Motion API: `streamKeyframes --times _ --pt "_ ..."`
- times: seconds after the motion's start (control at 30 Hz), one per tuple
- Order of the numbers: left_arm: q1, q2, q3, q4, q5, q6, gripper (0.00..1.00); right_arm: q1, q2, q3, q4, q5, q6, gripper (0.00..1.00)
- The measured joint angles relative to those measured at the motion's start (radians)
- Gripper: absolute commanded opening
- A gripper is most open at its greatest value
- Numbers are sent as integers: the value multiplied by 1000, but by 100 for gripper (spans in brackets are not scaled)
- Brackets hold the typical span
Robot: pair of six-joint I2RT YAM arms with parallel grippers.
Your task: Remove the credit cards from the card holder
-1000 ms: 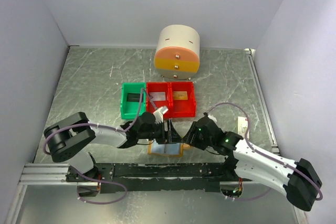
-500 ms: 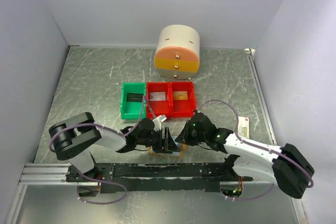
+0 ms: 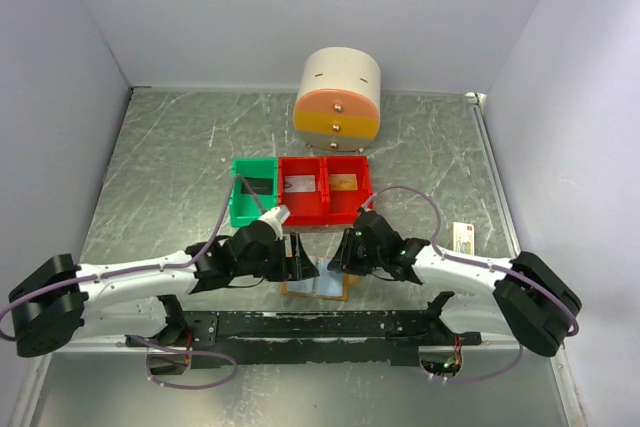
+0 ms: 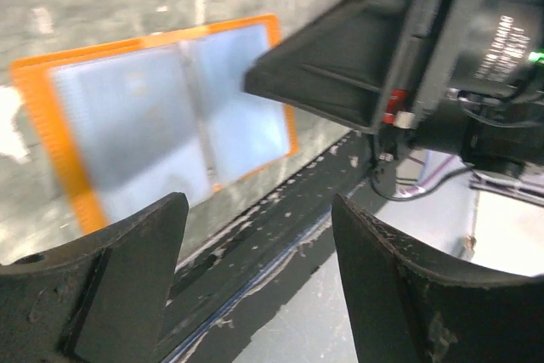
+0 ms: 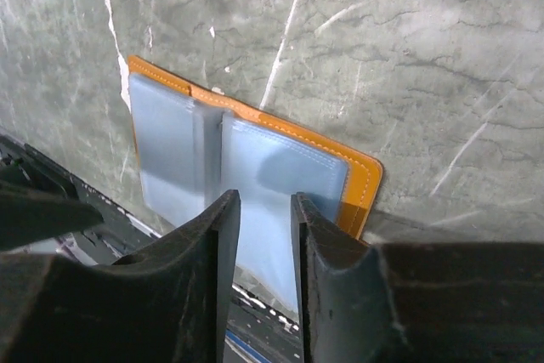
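Note:
The card holder [image 3: 316,284] lies open and flat near the table's front edge, with pale blue pockets and an orange rim [image 4: 161,129] [image 5: 280,163]. No card shows in its pockets. A grey credit card [image 3: 299,183] and a gold one [image 3: 344,182] lie in the red bin. My left gripper [image 3: 298,260] [image 4: 259,210] hovers wide open over the holder's left side, holding nothing. My right gripper [image 3: 341,253] [image 5: 265,200] stands over the holder's right pocket. Its jaws are a narrow gap apart with nothing between them.
A green bin [image 3: 240,209] with a dark card [image 3: 258,186] adjoins the red bin [image 3: 325,213] behind the holder. A round drawer unit [image 3: 338,94] stands at the back. A small white box [image 3: 462,238] lies to the right. The black mounting rail [image 3: 300,325] runs just in front of the holder.
The right gripper moved left over the holder and its jaws narrowed. The left arm swung its elbow out to the lower left. The holder now lies flat.

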Motion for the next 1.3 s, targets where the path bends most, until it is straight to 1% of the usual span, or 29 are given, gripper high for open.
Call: streamKeyframes --times 0.13,0.27,0.4,0.47,0.53,0.63,0.73,0.83,1.0,1.13,1.3 --pt "0 -64 2 -175 -108 -12 80 1 -26 -13 9 -19 -32 40" --pt "0 -127 -3 -340 -214 -80 83 19 -25 23 -40 -9 -63 47" --pt "13 -237 -24 -456 -294 -142 86 75 16 138 -146 63 -85 51" --pt "33 -270 -29 -497 -311 -151 88 121 51 220 -201 122 -87 56" --pt "71 -291 -38 -530 -315 -150 89 171 96 300 -251 184 -81 60" --pt "158 -303 -60 -554 -297 -125 89 233 174 390 -310 261 -64 62" --pt "245 -314 -79 -567 -264 -94 90 277 250 439 -346 311 -39 65" --pt "298 -339 -84 -574 -233 -66 90 296 306 462 -373 332 -16 71" --pt "323 -366 -83 -585 -201 -39 90 311 365 489 -376 333 -11 74" --pt "326 -378 -49 -647 -181 -23 90 320 391 513 -377 326 -14 74" --pt "326 -409 -11 -670 -176 -5 89 326 461 578 -395 328 -14 70"
